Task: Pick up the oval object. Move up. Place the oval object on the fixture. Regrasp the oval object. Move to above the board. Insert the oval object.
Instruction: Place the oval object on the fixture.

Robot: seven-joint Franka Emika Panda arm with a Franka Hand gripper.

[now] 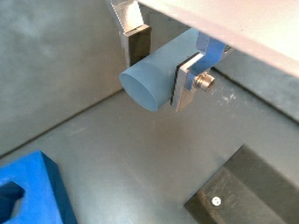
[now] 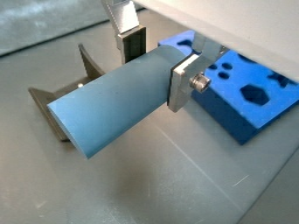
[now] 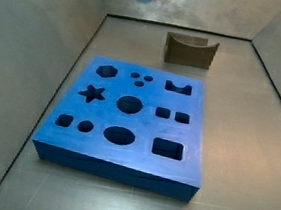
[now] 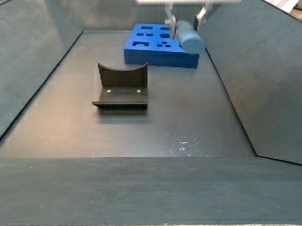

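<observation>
Both wrist views sit close beside the gripper (image 1: 163,68), while both side views face the thick blue holed board (image 3: 128,115) below it from opposite ends.

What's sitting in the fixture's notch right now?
Nothing: the fixture notch is empty in both side views. The oval object is held up in the air in the tool, clear of it. The notch floor behind the front wall is hidden.

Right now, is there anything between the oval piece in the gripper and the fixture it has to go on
Nothing visible. The gripper holds the oval object in the air near the board, and the floor between it and the fixture is bare.
</observation>
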